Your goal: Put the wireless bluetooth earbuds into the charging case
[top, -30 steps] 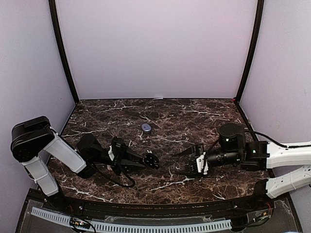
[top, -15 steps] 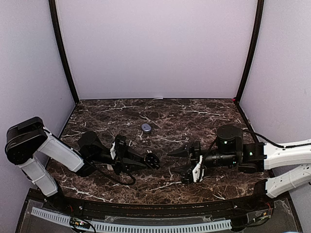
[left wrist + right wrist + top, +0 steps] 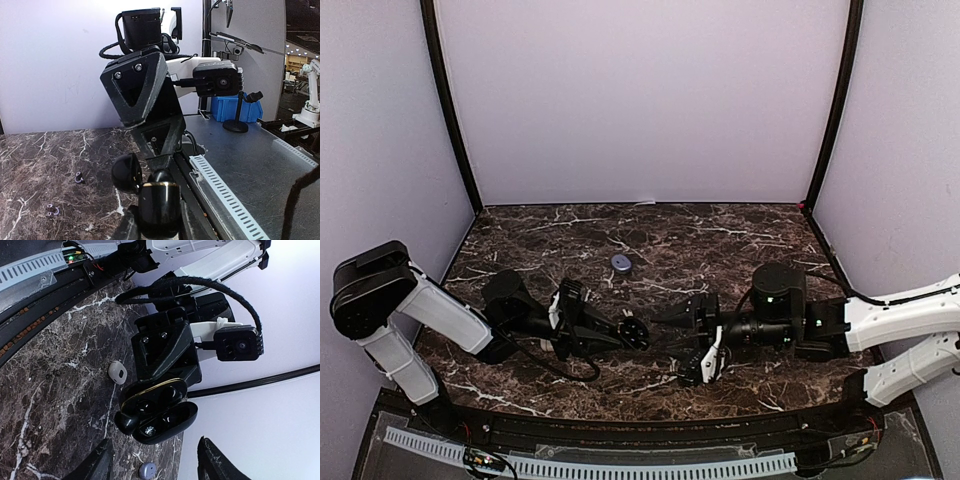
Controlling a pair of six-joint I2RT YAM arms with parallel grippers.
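The black charging case [image 3: 633, 333] with a gold rim is clamped in my left gripper [image 3: 620, 334], held well above the table with its lid hinged open [image 3: 165, 422]. Glossy dark shapes sit in its wells [image 3: 150, 402]; I cannot tell whether they are earbuds. My right gripper [image 3: 686, 342] faces the case's open side from the right, open with nothing between its fingers [image 3: 95, 465]. A white earbud [image 3: 117, 372] lies on the marble next to the left gripper. A purple earbud [image 3: 621, 262] lies farther back. The left wrist view shows the case [image 3: 159, 205] from behind.
The dark marble table [image 3: 740, 240] is walled by pale panels at the back and sides. Two tiny dark pieces [image 3: 78, 177] [image 3: 51, 211] lie on the marble beyond the case. A slotted cable duct [image 3: 590, 465] runs along the near edge.
My right arm has slid left, bringing its open gripper close to the case. The left arm has barely moved and still holds the case.
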